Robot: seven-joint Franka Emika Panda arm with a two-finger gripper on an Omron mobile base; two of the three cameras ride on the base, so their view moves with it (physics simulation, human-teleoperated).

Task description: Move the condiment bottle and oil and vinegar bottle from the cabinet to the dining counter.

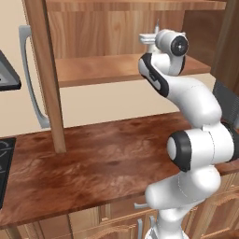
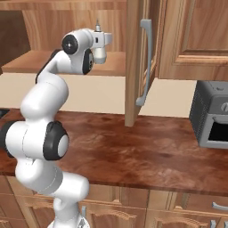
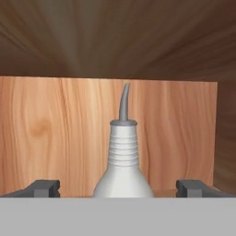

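The oil and vinegar bottle [image 3: 122,152], pale grey-white with a ribbed neck and thin curved spout, stands upright on the cabinet shelf [image 1: 102,70] against the wooden back wall. In the hand view my gripper [image 3: 119,188] is open, one dark fingertip [image 3: 42,186] far to each side of the bottle's body, neither touching it. From the base views the white hand is reached into the cabinet, and the bottle's spout [image 1: 157,24] [image 2: 98,24] pokes up just behind it. The condiment bottle and the dining counter are out of view.
An open cabinet door [image 1: 44,70] with a grey bar handle [image 1: 28,74] stands left of the arm; another door [image 2: 136,58] stands to its right. Below runs a red-brown counter [image 1: 93,163] with a black stovetop [image 1: 3,158] and a grey toaster oven [image 2: 213,116].
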